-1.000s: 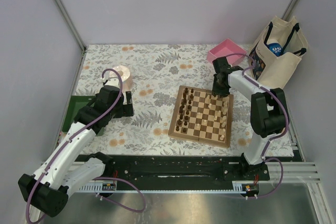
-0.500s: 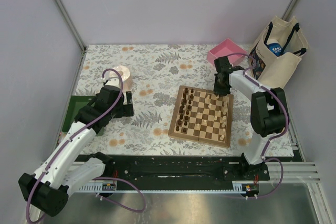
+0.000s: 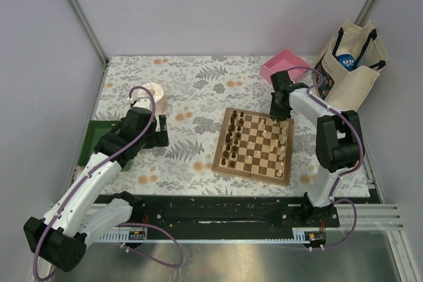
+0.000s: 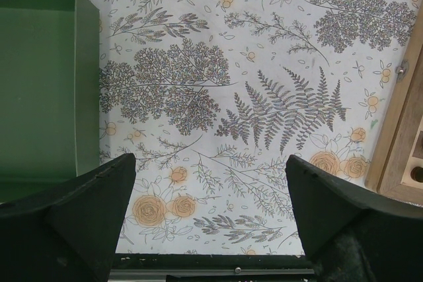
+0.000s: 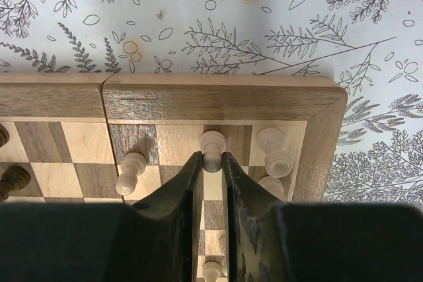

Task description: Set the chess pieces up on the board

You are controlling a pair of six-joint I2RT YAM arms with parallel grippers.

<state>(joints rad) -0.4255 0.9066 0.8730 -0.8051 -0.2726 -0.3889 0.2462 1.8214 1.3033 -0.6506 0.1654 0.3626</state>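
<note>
1. Top view: bright, even light from above. The arms throw only faint, soft shadows on the worktop (image 3: 198, 84), and the metal strip (image 3: 264, 262) at the near edge has a dull sheen
2. Left wrist view: the worktop's print is sharp, while the left claw (image 4: 210, 170) is dark and featureless
3. Right wrist view: the pale chess piece (image 5: 213, 144) and the board (image 5: 218, 100) grain are crisp, with soft shadows; the right claw (image 5: 211, 158) is near black

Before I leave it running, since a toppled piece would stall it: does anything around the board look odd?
Nothing stands out. The pale chess pieces near the far right corner of the board stand upright, and the right hand pinches one. The rest are too small to judge.
</note>
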